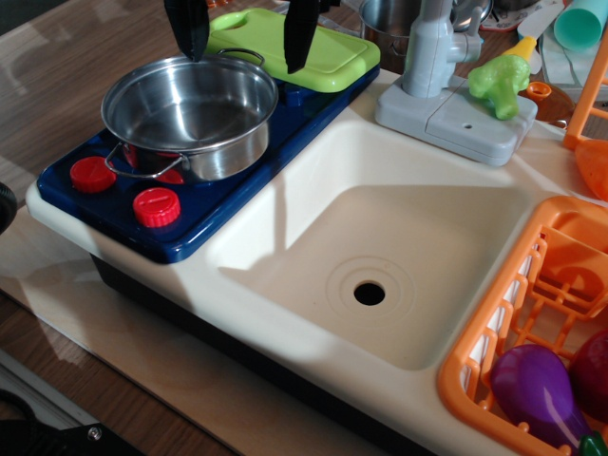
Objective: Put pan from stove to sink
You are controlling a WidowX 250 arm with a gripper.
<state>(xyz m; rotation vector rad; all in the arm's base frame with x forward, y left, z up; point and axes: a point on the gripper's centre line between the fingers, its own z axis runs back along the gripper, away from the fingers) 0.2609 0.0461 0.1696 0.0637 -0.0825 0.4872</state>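
The pan [190,114], a wide shiny steel pot with two thin wire loop handles, sits on the dark blue stove [218,204] at the upper left, over the red burner. The cream-white sink [285,247] with its round dark drain hole lies to the right of the stove and holds nothing. My gripper [245,57] hangs open above the pan's far rim. Its two black fingers [190,28] are spread wide, one over the middle of the far rim, the other over the lime-green cutting board [332,52]. It holds nothing.
A grey toy faucet [437,66] stands behind the sink, with a green broccoli toy [499,84] beside it. A smaller steel pot [385,19] shows at the top. An orange dish rack [494,361] with a purple eggplant [537,394] borders the sink's right.
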